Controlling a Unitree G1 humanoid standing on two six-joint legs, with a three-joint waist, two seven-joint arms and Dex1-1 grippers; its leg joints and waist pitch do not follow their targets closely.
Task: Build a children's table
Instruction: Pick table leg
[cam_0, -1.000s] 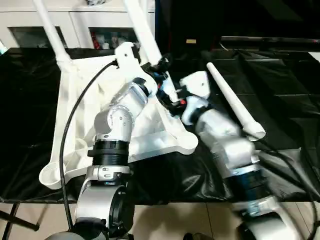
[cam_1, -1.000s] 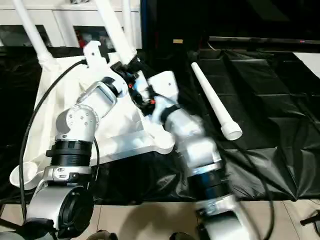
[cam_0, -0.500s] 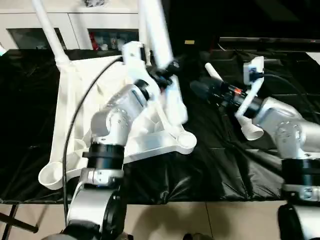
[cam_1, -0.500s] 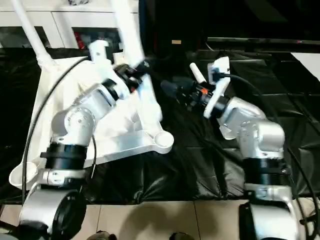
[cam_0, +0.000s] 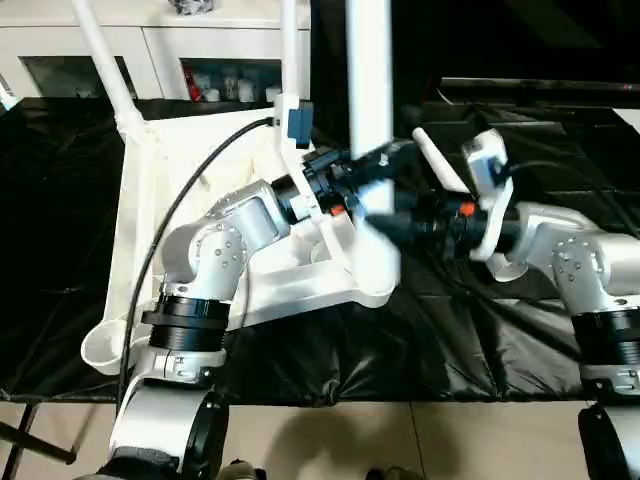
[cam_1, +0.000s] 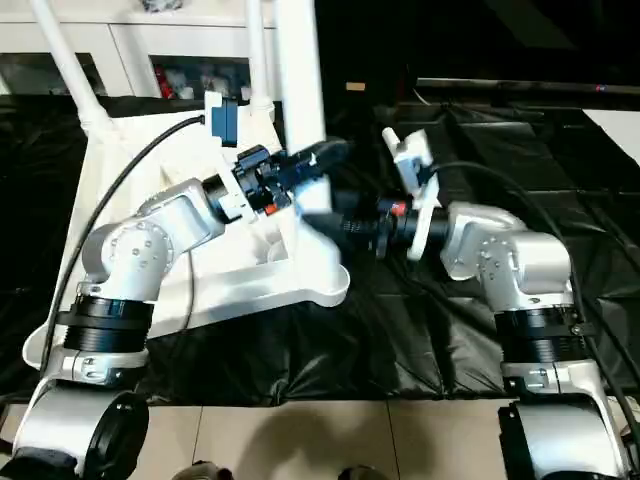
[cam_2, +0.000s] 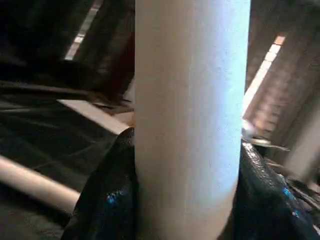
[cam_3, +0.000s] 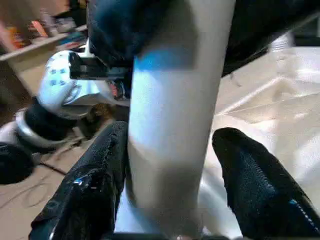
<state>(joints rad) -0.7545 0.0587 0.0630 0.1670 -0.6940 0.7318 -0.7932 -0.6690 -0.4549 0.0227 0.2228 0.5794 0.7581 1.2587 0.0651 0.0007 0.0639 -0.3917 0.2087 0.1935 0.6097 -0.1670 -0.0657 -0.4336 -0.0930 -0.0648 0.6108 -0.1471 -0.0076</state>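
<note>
The white tabletop (cam_0: 150, 200) lies underside up on black cloth. Two legs stand in its far sockets, one at the far left (cam_0: 100, 60) and one further right (cam_0: 290, 50). A third leg (cam_0: 368, 80) stands nearly upright, its foot blurred just above the near right corner socket (cam_0: 372, 292). My left gripper (cam_0: 372, 165) is shut on this leg, its fingers (cam_2: 105, 195) hugging the tube. My right gripper (cam_0: 395, 225) is around the same leg lower down, with fingers (cam_3: 95, 185) not yet closed on it. The fourth leg (cam_0: 432, 160) lies on the cloth behind my right arm.
A white cabinet with glass doors (cam_0: 150, 40) stands behind the table. Black cloth (cam_0: 560, 180) covers the work surface to the right. A black cable (cam_0: 180, 210) runs from my left arm across the tabletop. Tiled floor (cam_0: 400, 440) shows along the near edge.
The left gripper has swung the held leg from a lean to upright and over to the near right corner. The right arm has come back left from the lying leg and reached around the held one.
</note>
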